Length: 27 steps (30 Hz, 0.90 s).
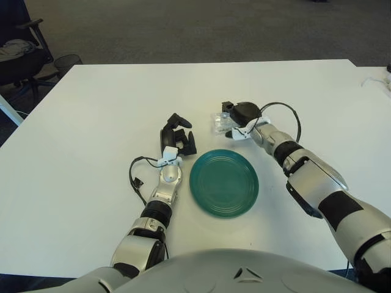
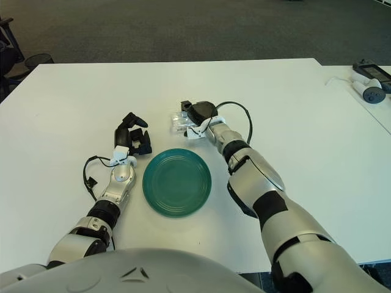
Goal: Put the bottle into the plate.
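Observation:
A small clear plastic bottle [image 1: 218, 122] lies on its side on the white table, just beyond the teal plate [image 1: 223, 182]. My right hand [image 1: 236, 116] is at the bottle's right end, its dark fingers curled over and around it, and the bottle still touches the table. The plate is bare. My left hand [image 1: 178, 138] shows to the left of the plate's far rim, fingers loosely bent and holding nothing.
A black cable [image 1: 134, 177] loops on the table beside my left forearm. An office chair [image 1: 21, 52] stands off the table's far left corner. Small devices [image 2: 368, 82] lie near the far right edge.

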### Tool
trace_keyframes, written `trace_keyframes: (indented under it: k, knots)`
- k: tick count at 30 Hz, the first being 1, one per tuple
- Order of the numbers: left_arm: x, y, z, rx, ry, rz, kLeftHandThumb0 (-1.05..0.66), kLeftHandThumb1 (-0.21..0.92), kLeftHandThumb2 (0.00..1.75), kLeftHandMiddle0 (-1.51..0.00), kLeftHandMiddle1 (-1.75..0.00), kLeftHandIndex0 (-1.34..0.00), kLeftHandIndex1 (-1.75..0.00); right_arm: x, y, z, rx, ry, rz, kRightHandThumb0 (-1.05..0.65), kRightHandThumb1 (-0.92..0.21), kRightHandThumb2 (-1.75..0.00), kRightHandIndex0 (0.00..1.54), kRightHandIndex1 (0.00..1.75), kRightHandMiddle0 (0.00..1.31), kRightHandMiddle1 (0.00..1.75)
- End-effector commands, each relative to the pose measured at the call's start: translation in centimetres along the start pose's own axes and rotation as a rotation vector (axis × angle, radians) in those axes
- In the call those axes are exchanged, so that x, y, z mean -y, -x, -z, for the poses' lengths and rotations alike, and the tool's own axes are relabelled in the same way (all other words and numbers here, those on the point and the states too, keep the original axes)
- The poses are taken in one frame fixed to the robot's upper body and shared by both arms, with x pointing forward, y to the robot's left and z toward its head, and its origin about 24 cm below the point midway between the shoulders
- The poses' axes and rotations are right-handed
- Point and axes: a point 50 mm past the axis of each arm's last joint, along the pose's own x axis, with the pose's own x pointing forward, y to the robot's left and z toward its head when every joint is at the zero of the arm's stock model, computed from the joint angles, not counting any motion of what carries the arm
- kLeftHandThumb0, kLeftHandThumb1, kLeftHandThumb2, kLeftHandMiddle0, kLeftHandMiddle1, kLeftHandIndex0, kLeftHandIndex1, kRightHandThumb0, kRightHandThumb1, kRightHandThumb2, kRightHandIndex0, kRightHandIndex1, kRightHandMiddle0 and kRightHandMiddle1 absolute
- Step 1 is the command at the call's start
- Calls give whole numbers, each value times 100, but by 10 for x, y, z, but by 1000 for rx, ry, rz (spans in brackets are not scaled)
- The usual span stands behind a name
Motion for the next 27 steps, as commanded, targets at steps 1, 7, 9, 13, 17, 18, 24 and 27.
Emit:
trace_keyframes:
  k: [1, 7, 9, 13, 17, 18, 24, 27]
  knots:
    - [-9, 23, 25, -120, -36, -13, -57, 10, 158, -134, -175, -79, -175, -30, 22, 9, -51, -46, -72, -51, -21, -144, 118, 174, 69, 175]
    - [-9, 22, 24, -114, -32, -16, -57, 10, 159, -134, -175, -79, -175, -23, 21, 12, -52, -108, -30, -52, -18, -148, 125, 175, 71, 175]
    - [-9, 21, 24, -112, -34, -16, -57, 9, 159, -134, -175, -80, -175, -21, 20, 12, -50, -121, -17, -52, -18, -149, 127, 175, 72, 175]
    - [-9, 21, 24, -114, -35, -16, -57, 9, 159, -134, -175, -80, -175, -19, 20, 12, -54, -138, 2, -52, -17, -149, 128, 175, 73, 175]
    - [-9, 21, 25, -118, -26, -14, -57, 9, 159, -134, -175, -80, -175, -15, 18, 12, -56, -160, 35, -53, -16, -151, 129, 175, 74, 175]
    - [-9, 21, 25, -118, -25, -14, -57, 9, 159, -134, -175, -80, -175, -14, 18, 12, -56, -163, 40, -53, -15, -151, 129, 175, 74, 175]
    - [-10, 20, 25, -120, -29, -13, -57, 9, 159, -134, -175, -80, -175, -8, 16, 14, -55, -185, 83, -54, -15, -152, 129, 175, 74, 175]
    - [-10, 20, 25, -119, -31, -15, -57, 9, 159, -134, -175, -80, -175, 0, 14, 16, -54, -208, 116, -54, -15, -152, 129, 175, 75, 175]
